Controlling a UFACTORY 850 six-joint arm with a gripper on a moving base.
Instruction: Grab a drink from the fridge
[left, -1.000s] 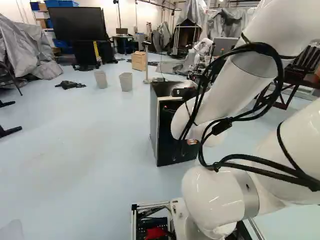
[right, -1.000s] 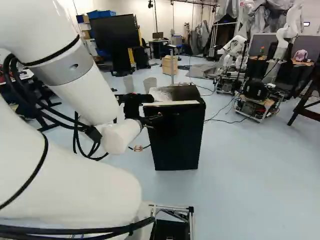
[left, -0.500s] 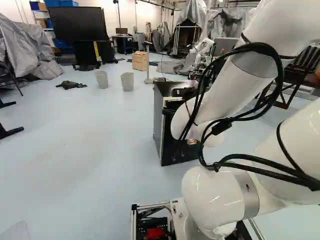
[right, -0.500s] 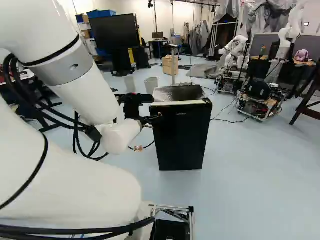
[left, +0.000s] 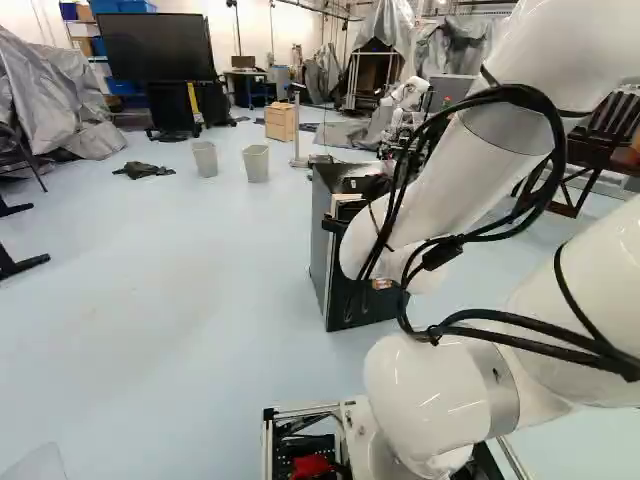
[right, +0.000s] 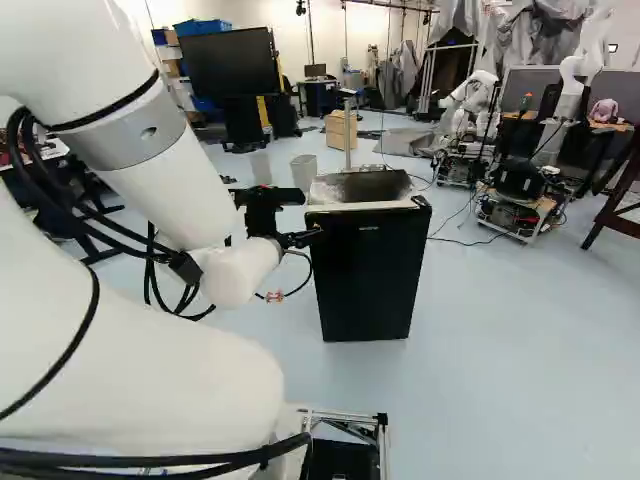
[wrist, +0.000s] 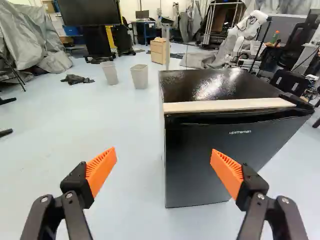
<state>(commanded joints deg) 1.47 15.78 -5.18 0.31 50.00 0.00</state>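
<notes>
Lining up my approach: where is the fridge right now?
In the right base view, the black fridge stands just right of the white arm, ahead of the open tool.

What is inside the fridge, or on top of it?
Inside the fridge, nothing can be seen: the dark door covers it, so I cannot tell whether drinks are there. On top, a pale strip runs along the front edge.

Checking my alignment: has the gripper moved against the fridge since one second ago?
Yes: in the right base view the gripper has shifted toward the left edge of the fridge; the base has moved.
</notes>
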